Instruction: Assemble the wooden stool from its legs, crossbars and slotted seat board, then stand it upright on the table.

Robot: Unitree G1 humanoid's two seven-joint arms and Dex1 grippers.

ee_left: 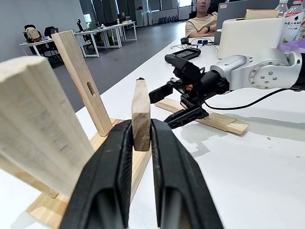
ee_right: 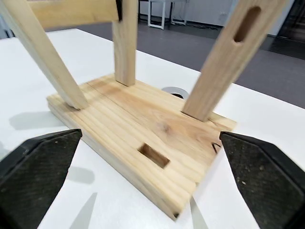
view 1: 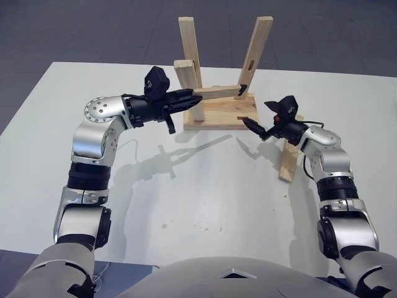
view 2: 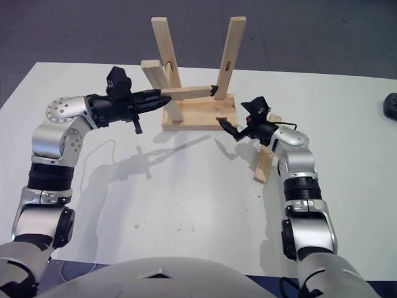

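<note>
Stock on the white counter: one slotted seat board, three upright legs, two crossbars, one loose wooden piece and one small black device. The seat board lies flat at the middle of the counter's far edge. Three legs stand up from it: a far-left leg, a near-left leg and a slotted leg on its right side, all leaning a little. One empty slot shows in the board near its near-right corner. One crossbar is held level above the board, and the left jaws are clenched on its left end, one on each flat face. Its dark-tipped far end lies near the slotted leg, below that leg's slot; whether they touch cannot be told. The right jaws stand spread wide and grasp nothing, low over the counter just off the board's near-right corner. The board and its empty slot lie ahead of them, apart from both. The loose wooden piece lies flat on the counter to the right of the board, under the right forearm; whether it is a leg or a crossbar cannot be told. The black device sits at the counter's right edge, well apart from the rest.
</note>
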